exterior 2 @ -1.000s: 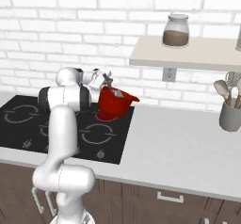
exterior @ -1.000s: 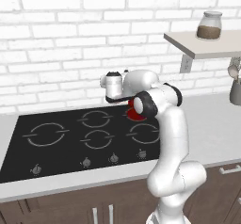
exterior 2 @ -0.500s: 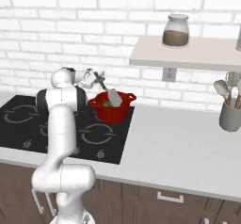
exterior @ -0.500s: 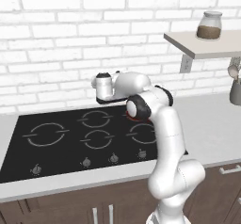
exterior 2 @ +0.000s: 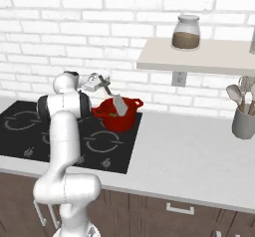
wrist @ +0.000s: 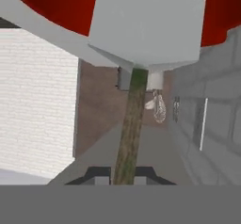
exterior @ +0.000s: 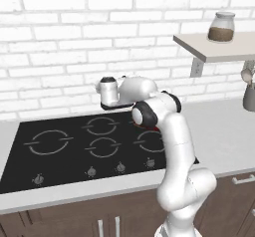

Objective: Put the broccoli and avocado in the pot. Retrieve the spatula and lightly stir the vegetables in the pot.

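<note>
Gripper (exterior 2: 103, 84) pinches the spatula (exterior 2: 118, 104) by its handle; blade angled over the pot (exterior 2: 119, 115) at the hob's right edge, apparently for stirring.

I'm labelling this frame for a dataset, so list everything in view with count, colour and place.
pot: one, glossy red, on the cooktop's back right burner.
spatula: one, grey blade, olive-brown handle, held slanting with its blade at the pot's mouth.
vegetables: a bit of green shows inside the pot; too small to tell apart.
cooktop: one, black, set in the counter.
counter: one, light grey, over dark brown cabinets.
shelf: one, pale, on the white brick wall.
glass jar: one, brown contents, on the shelf.
utensil holder: one, grey, on the counter's right end.
tool: one, shut on the spatula handle.
</note>
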You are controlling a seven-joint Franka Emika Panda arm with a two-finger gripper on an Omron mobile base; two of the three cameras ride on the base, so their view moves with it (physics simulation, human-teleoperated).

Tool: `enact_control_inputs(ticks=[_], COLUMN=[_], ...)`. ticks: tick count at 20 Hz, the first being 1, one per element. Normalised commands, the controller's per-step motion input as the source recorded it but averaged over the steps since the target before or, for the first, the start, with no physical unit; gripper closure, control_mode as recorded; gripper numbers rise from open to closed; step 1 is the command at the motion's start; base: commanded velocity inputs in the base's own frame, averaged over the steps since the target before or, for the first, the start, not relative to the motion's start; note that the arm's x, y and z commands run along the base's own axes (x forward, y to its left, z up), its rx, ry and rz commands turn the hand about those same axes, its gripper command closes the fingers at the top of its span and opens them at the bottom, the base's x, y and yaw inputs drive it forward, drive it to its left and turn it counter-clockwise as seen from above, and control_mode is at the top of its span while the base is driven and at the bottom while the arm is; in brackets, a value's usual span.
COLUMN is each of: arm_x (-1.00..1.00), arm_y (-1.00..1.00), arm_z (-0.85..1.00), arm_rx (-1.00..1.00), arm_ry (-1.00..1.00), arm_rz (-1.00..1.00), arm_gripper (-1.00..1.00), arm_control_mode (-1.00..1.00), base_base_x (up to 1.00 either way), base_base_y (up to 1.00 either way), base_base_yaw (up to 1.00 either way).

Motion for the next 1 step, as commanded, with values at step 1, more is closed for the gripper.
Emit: enact_control_inputs(ticks=[1], arm_x=[0.0], arm_y=[0.0], arm_z=[0.0], arm_rx=[0.1], arm_ry=[0.07], arm_rz=[-0.02], arm_gripper=[1.0], arm_control_mode=[-1.0], base_base_x=[0.0], base_base_y=[0.0], base_base_yaw=[0.0])
